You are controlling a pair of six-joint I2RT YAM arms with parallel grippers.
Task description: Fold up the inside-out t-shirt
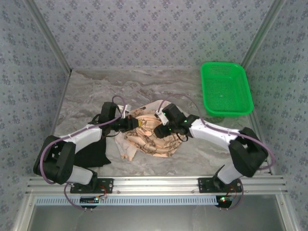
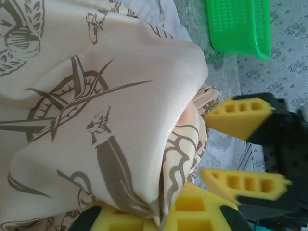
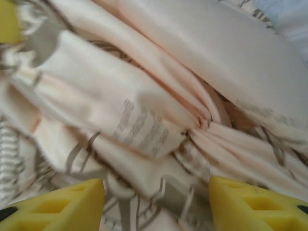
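far left, a plain black garment [image 1: 94, 153] lies flat on the grey marbled table [image 1: 96, 91], partly under the left arm and just beside the shirt. the left gripper [image 2: 159, 216] is clamped on a bunched fold of the shirt [image 1: 147, 142], with cloth pinched between its yellow foam pads and draped up and over in a smooth tent. the shirt sits mid-table between the two arms as a crumpled heap, not spread out, so no fold looks made yet. the fabric is peach-tan with dark line drawings and paler where the reverse shows. it is thin, with a slight sheen and many soft pleats in the right wrist view. i judge it light, limp and a bit slippery, with no stiffness, so it will sag and slide rather than keep a shape. it is best taken at an edge or seam, such as hem, shoulder or collar, and not mid-panel where the layers bunch. i cannot tell which edge is which in this heap. the right gripper [image 1: 162, 124] is at the shirt's right side, fingers apart and grasping nothing, with the cloth just ahead of them. far right and well apart, a bright green plastic mesh basket [image 1: 225, 89] sits at the back corner, rectangular and rigid.
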